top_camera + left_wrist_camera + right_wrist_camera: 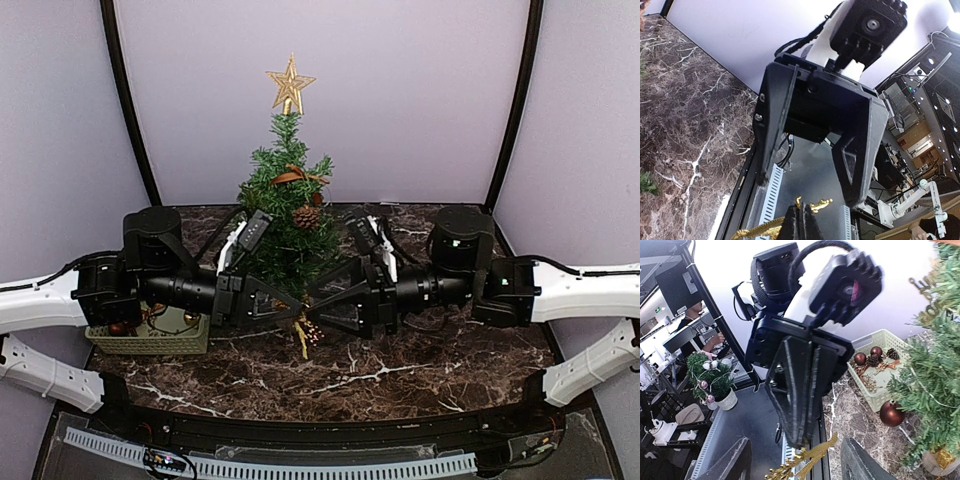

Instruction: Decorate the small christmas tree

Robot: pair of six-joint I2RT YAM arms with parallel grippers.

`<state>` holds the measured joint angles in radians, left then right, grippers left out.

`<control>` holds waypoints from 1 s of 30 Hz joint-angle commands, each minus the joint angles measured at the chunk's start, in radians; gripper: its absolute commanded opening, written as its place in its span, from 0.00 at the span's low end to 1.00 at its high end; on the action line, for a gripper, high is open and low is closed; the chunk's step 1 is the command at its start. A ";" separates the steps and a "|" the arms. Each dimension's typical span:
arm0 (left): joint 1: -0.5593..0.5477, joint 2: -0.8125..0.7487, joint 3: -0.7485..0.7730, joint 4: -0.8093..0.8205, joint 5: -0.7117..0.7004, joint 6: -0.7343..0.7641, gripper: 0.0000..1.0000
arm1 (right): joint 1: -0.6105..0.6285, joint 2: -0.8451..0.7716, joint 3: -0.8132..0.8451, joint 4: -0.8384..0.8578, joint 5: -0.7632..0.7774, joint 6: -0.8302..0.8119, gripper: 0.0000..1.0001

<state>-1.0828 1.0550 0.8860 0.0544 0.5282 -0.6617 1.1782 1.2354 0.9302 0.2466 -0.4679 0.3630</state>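
Note:
The small christmas tree (288, 215) stands at the back middle of the table, with a gold star (290, 83) on its tip, a brown bow and a pinecone (306, 217). In front of it my two grippers meet tip to tip. My left gripper (297, 312) is shut on a gold glitter sprig (305, 336), whose leaves stick out past the closed tips (815, 205). My right gripper (320, 300) faces it, open, its fingers either side of the left gripper's tip and the sprig (812, 456) without touching them. A red bauble (891, 413) hangs low on the tree (932, 375).
A pale green basket (150, 340) sits at the table's left under the left arm; it holds red baubles, pinecones and gold pieces (875, 360). The table's near edge and a white cable duct (771, 192) lie just below the grippers.

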 commanded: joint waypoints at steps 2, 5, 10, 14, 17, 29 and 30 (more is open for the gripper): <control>-0.005 -0.035 0.027 -0.005 -0.060 0.018 0.00 | 0.036 0.029 0.044 -0.021 0.057 -0.032 0.61; -0.005 -0.054 0.023 -0.005 -0.087 0.013 0.00 | 0.047 0.029 0.046 -0.024 0.066 -0.029 0.62; -0.005 -0.071 0.022 -0.010 -0.112 0.016 0.00 | 0.070 0.024 0.050 -0.032 0.141 -0.029 0.67; -0.005 -0.075 0.024 -0.025 -0.137 0.018 0.00 | 0.111 0.003 0.057 -0.060 0.297 -0.061 0.69; -0.005 -0.078 0.024 -0.027 -0.156 0.021 0.00 | 0.143 -0.010 0.042 -0.036 0.409 -0.077 0.68; -0.005 -0.080 0.019 -0.016 -0.149 0.018 0.00 | 0.162 0.008 0.025 0.004 0.545 -0.072 0.37; -0.005 -0.082 0.018 -0.016 -0.149 0.018 0.00 | 0.163 0.010 0.024 0.006 0.545 -0.070 0.36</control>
<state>-1.0828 0.9997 0.8860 0.0299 0.3798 -0.6579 1.3315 1.2457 0.9535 0.2035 0.0360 0.2909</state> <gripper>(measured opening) 0.009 0.378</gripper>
